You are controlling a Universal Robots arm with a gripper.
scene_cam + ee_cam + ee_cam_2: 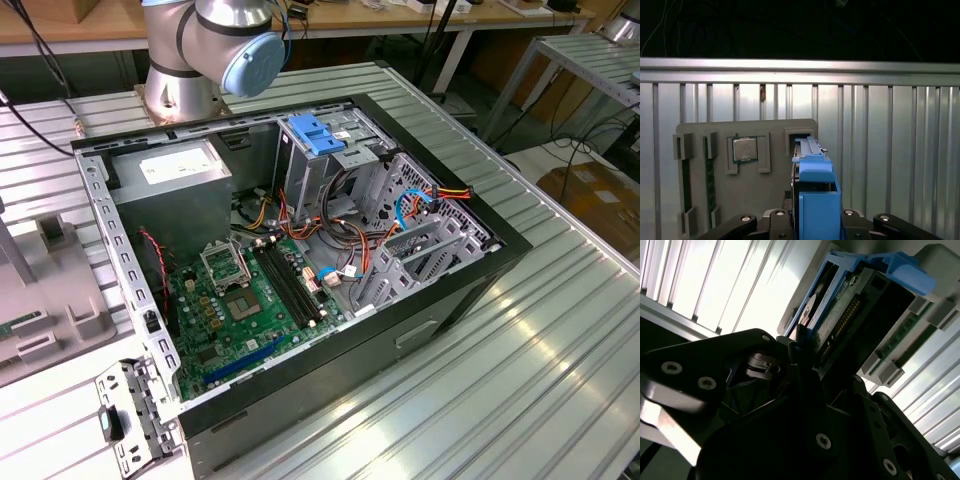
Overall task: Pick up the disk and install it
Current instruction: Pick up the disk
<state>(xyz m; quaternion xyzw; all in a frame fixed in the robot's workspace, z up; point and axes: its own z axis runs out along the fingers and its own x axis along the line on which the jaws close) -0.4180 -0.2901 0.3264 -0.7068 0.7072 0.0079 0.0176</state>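
Note:
The disk (816, 192), a dark drive with blue plastic side rails, stands on edge at a slot in a grey holder plate (775, 175) on the ribbed metal table. In the second wrist view the disk (850, 315) shows its circuit-board side and blue rails. My gripper (816, 222) reaches around it in both wrist views, with a dark finger on each flat side, shut on the disk. A fingertip (801, 337) lies against its face. In the exterior view the open computer case (300, 250) lies on its side beside the arm's base (190, 60).
The holder plate also carries a processor chip (745, 149) and a memory stick (710, 180). Inside the case are a metal drive cage with a light-blue latch (315, 135), a grey power-supply box (170, 175), the green motherboard (240, 300) and loose cables (350, 210).

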